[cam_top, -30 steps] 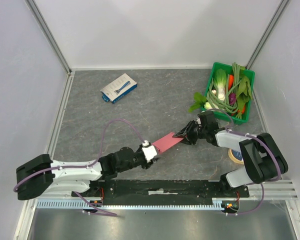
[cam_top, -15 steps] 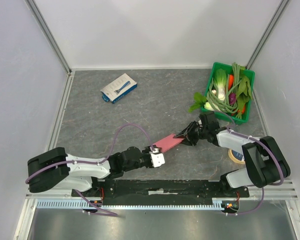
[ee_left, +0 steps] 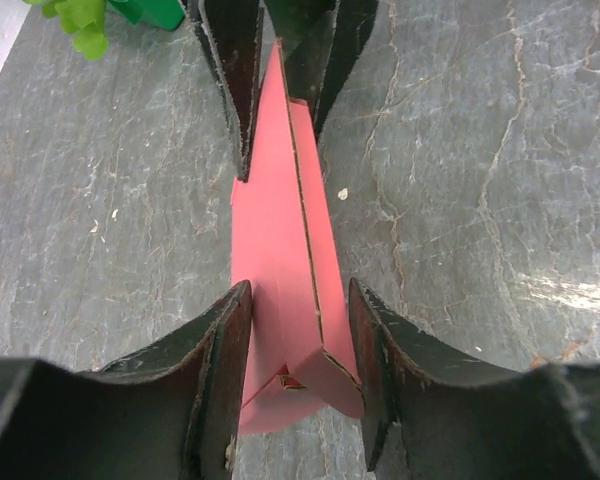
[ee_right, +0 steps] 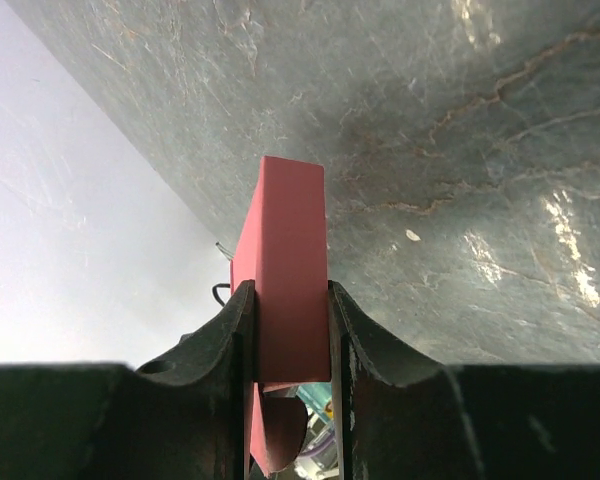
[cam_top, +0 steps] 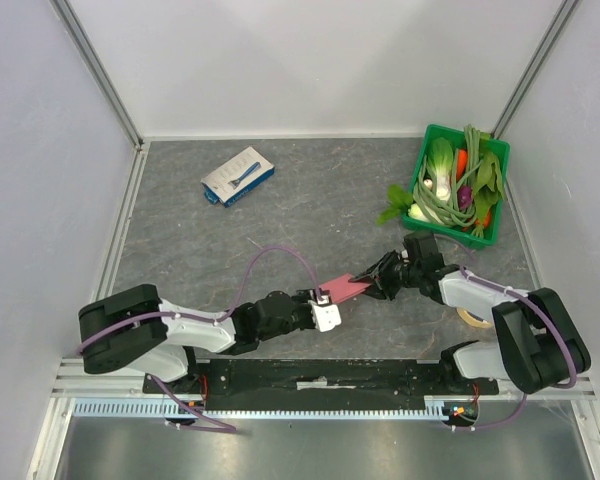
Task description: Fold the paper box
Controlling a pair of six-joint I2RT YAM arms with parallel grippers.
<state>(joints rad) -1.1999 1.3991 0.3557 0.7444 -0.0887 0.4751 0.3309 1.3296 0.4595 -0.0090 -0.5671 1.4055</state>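
Mid-fold, the right gripper (ee_right: 290, 300) clamps one end of the paper box (ee_left: 280, 230); the left gripper (ee_left: 300, 300) straddles the other, grip unclear, and should next squeeze gently

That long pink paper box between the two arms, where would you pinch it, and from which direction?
Probably at an end, across its narrow width, coming in along its length. The paper box is folded into a long, thin strip with flat side walls that suit jaws. The right gripper pinches one end that way; the left gripper straddles the other, by the loose flap.
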